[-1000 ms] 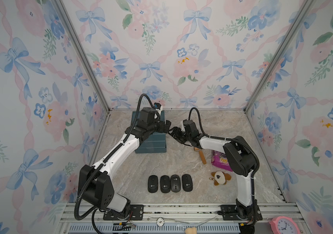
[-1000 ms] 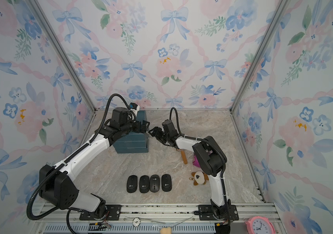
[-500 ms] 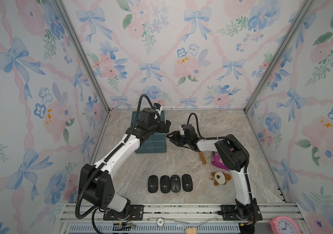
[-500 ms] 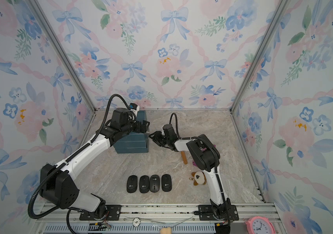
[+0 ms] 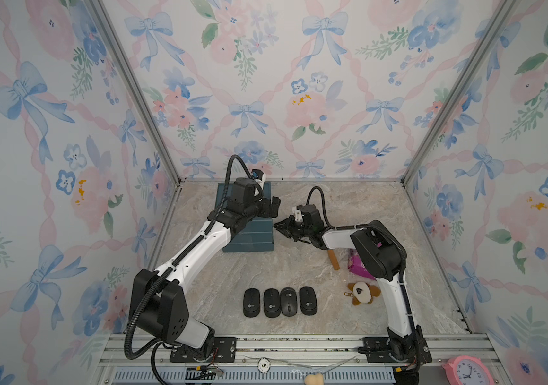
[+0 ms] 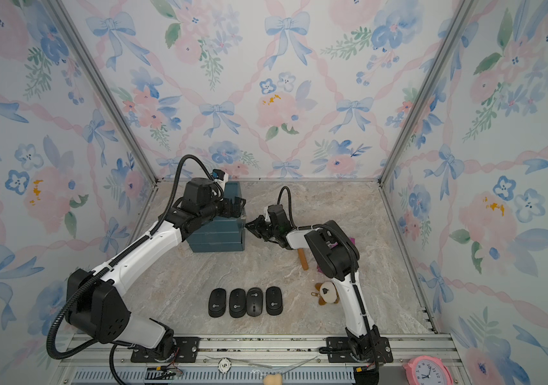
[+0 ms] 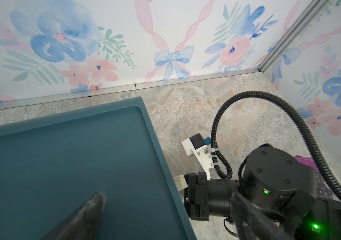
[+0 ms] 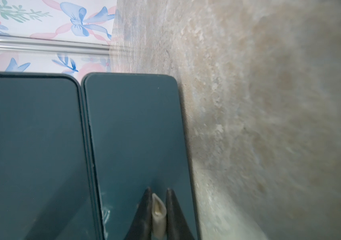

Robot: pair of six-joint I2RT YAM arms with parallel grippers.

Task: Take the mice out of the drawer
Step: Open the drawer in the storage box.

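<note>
Several black mice (image 5: 281, 301) (image 6: 245, 301) lie in a row on the table near the front. The teal drawer unit (image 5: 252, 238) (image 6: 219, 240) stands at the back, its drawers pushed in, so whatever is inside is hidden. My right gripper (image 5: 279, 227) (image 6: 250, 226) (image 8: 158, 191) is at the unit's right side, shut on a whitish loop pull tab (image 8: 158, 209) on a drawer front (image 8: 136, 128). My left gripper (image 5: 274, 205) (image 6: 237, 205) (image 7: 169, 212) hovers open over the unit's top (image 7: 61, 155), holding nothing.
A brown-and-white plush keychain (image 5: 362, 292), a purple packet (image 5: 356, 265) and a brown stick (image 5: 333, 260) lie on the table beside the right arm. A pink clock (image 5: 466, 370) sits on the front rail. The unit stands close to the back wall.
My right gripper has moved left to the drawer unit's side and shut on the pull tab. The left arm has hardly moved.
</note>
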